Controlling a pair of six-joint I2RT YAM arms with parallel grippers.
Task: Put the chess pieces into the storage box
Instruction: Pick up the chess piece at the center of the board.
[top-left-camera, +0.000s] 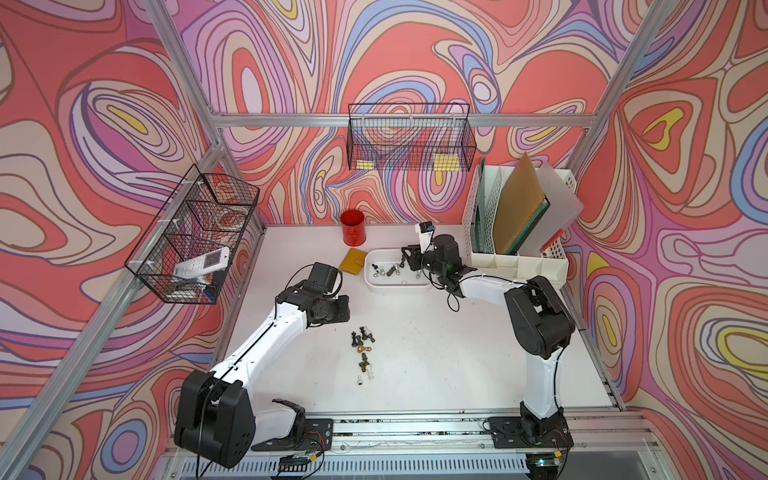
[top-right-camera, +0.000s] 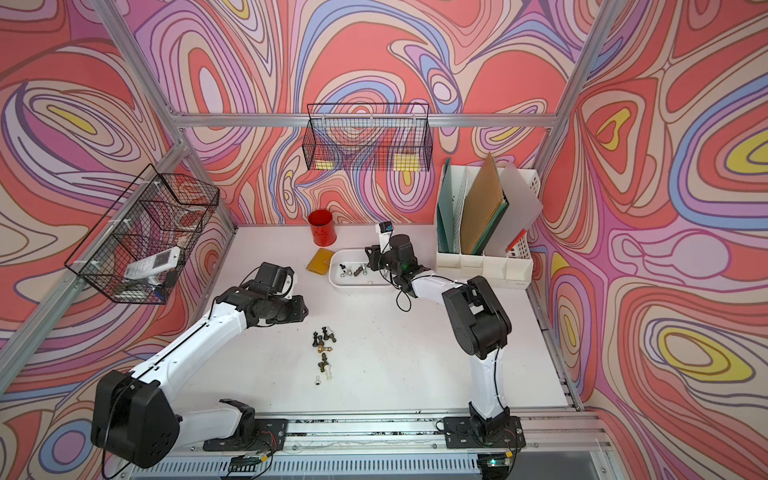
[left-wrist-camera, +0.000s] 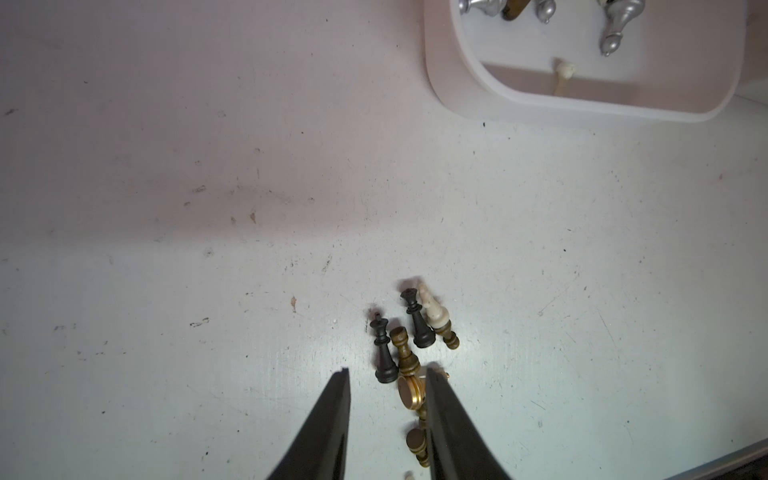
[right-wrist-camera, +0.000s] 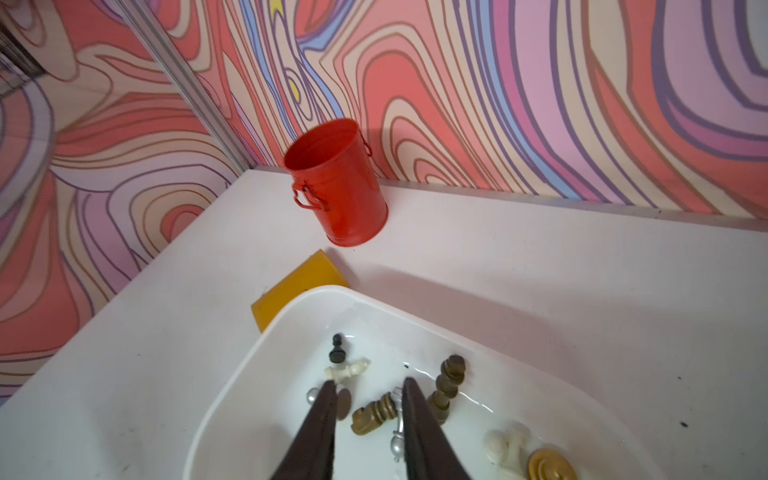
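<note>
The two black fingers of the left gripper (left-wrist-camera: 387, 374) are being held spread apart, with nothing clamped between them. They are being held above a loose cluster of small turned chess pieces (left-wrist-camera: 409, 345) on the scuffed white table (left-wrist-camera: 208, 208). In the left wrist view a shiny gold piece (left-wrist-camera: 409, 392) is lying on its side in the gap, close against one finger, with its round base facing the camera. Just beyond the fingertips two black pieces (left-wrist-camera: 384, 353) appear to be standing upright, and bronze and cream ones are lying beside them.

The fingers of the right gripper (right-wrist-camera: 368, 384) are likewise being held parted and empty. They are hanging over the storage box (right-wrist-camera: 232, 374), a shallow white plastic tub with rounded corners. A bronze piece (right-wrist-camera: 374, 413) is lying on the tub's floor below the gap. A black pawn (right-wrist-camera: 337, 349), a cream piece (right-wrist-camera: 347, 372), silver pieces and a gold disc are scattered around it.

In both top views the box (top-left-camera: 399, 286) (top-right-camera: 361, 284) is sitting at the rear middle of the table. The cluster still outside it (top-left-camera: 361, 347) (top-right-camera: 322, 345) is lying near the table's centre, well apart from the box. A flat yellow block (right-wrist-camera: 291, 286) is lying just beside one corner of the box, and a red metal cup with handles (right-wrist-camera: 340, 187) is standing behind it near the patterned back wall. A tall white perforated file organiser (top-left-camera: 515, 232) holding sheets is standing at the right rear corner.
</note>
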